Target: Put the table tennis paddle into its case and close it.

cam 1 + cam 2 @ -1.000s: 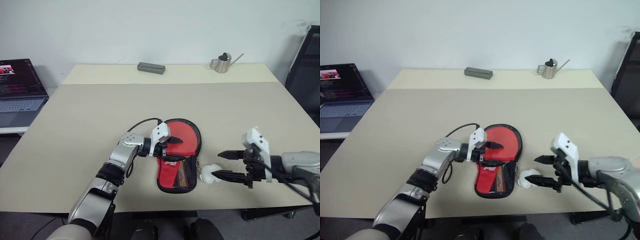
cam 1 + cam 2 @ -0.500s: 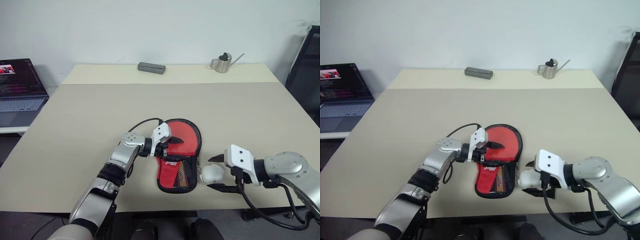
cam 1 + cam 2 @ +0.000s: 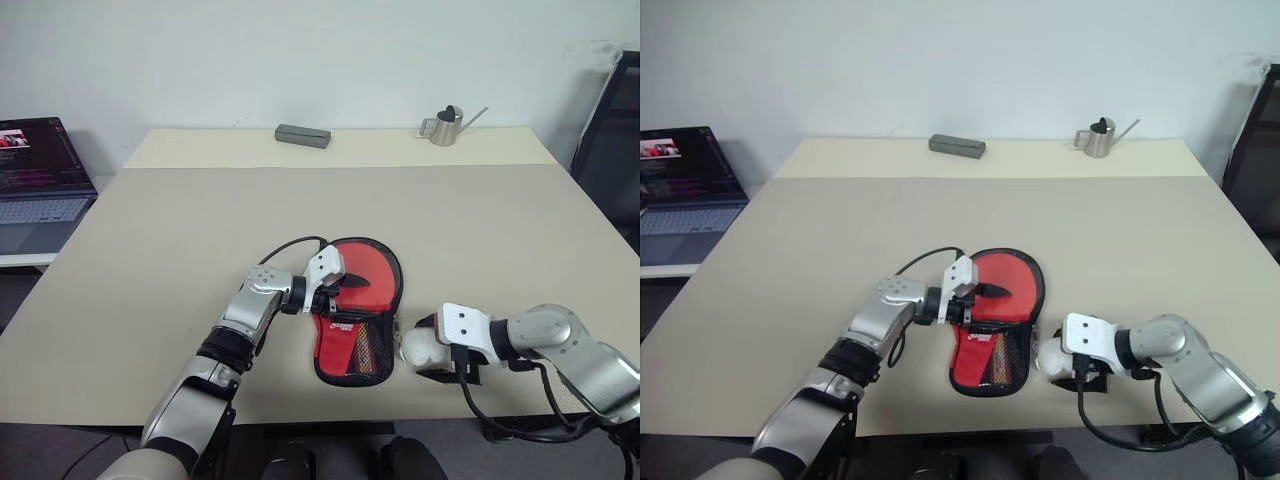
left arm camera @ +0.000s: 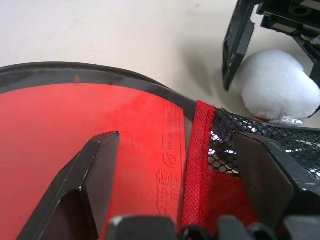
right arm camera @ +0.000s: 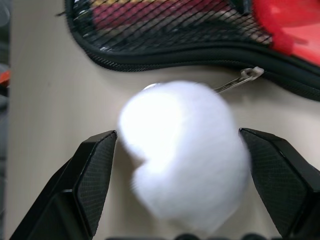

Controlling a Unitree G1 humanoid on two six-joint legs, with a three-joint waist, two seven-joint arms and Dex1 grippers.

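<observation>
On the table (image 3: 180, 230), paddle (image 3: 365, 275) sits in the unzipped case (image 3: 352, 350); both tools (image 3: 338, 288) (image 3: 428, 348) spread.

Beige table carrying a few scattered things

A wide beige table (image 3: 200, 220) is stretching back to the white wall, with a seam running across it near the far edge. The case (image 3: 352, 345) is lying flat near the front edge, red side up with its black mesh pocket facing the camera and the table tennis paddle (image 3: 365, 272) showing red inside its round end. A white fluffy pompom (image 3: 418, 347) is sitting on the tabletop just beside the case's right edge, joined to the zipper pull (image 5: 239, 78). Well apart, along the far edge, a grey rectangular block (image 3: 302, 135) and a small metal watering can (image 3: 447, 126) are standing.
</observation>
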